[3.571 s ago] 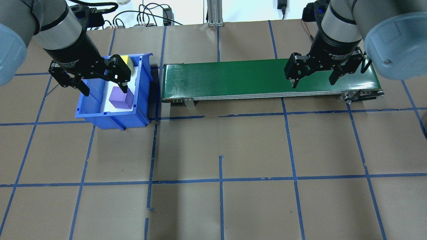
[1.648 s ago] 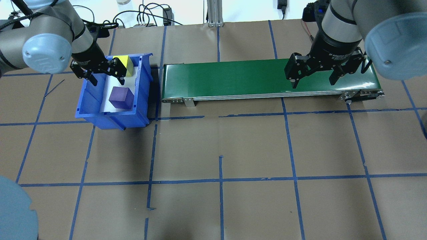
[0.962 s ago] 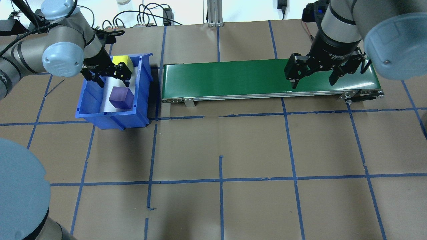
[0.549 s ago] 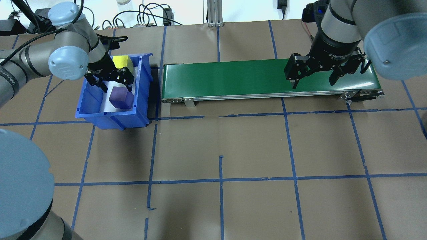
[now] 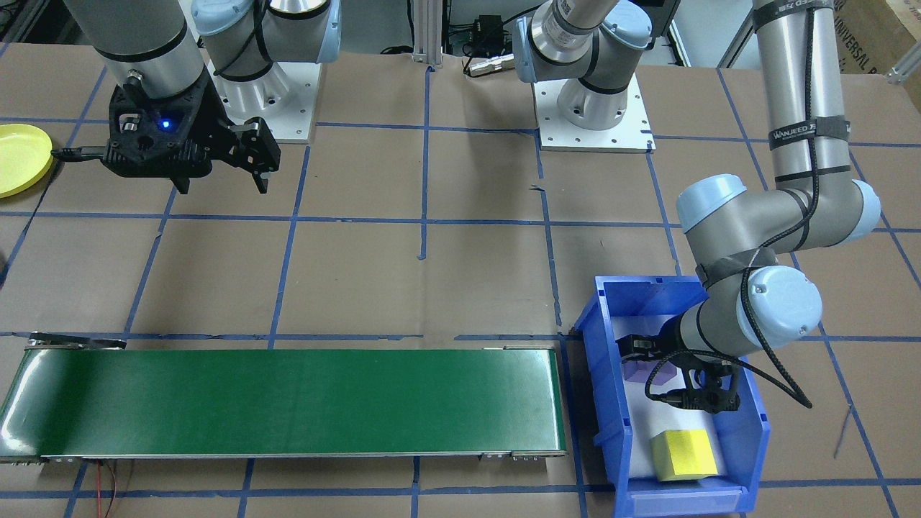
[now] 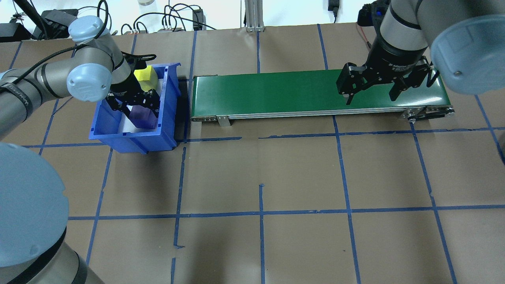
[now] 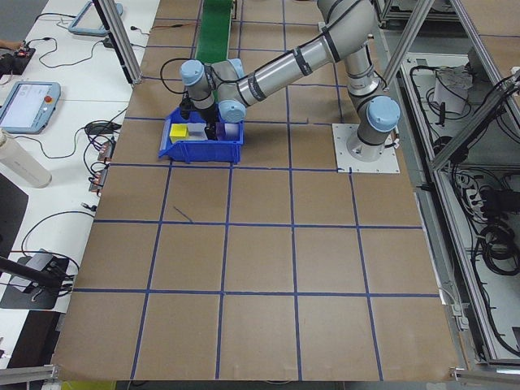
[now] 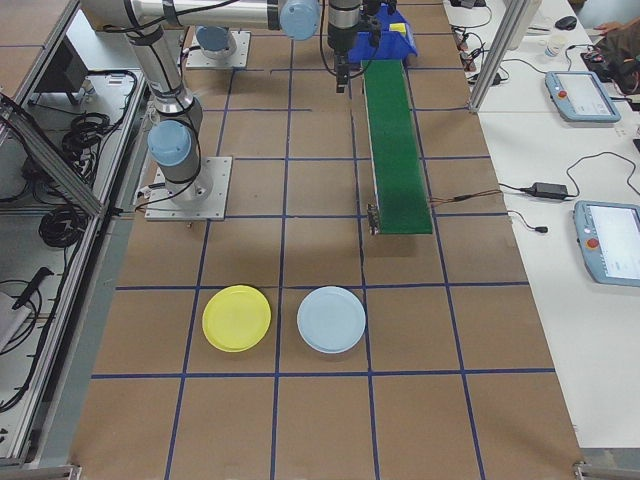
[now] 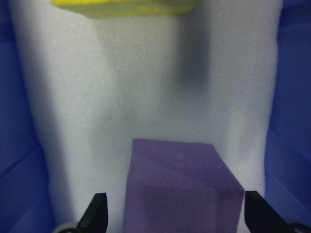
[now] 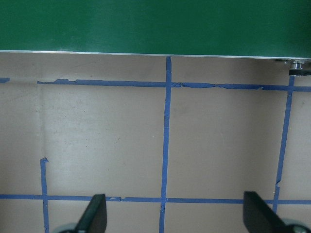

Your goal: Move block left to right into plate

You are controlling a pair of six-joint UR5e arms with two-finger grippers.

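Your purple block (image 9: 182, 189) sits on the white foam liner (image 9: 146, 97) inside the blue bin (image 6: 136, 136), at the end nearer the robot. It is close to a cube, so you get no clear long axis from it; in the left wrist view one top edge runs roughly square across the frame and the block looks turned a little against the bin walls. The yellow block (image 5: 683, 455) lies at the bin's far end, apart from the purple one.

Your left gripper (image 9: 175, 216) is down inside the bin with its jaws spread wide. In the left wrist view the two fingertips (image 9: 95, 213) stand either side of the purple block with a gap showing on each side, so it has hold of nothing. From overhead the left gripper (image 6: 136, 104) covers only part of the block.

Your right gripper (image 6: 371, 88) hangs over the open bench on the robot's side of the green conveyor (image 6: 276, 92), jaws also wide apart and holding nothing; its wrist camera shows only the conveyor edge and taped bench (image 10: 121, 136) between the fingertips.

The yellow plate (image 8: 236, 318) lies flat on the bench on the robot's right, well apart from the bin, just beside a pale blue plate (image 8: 331, 319).
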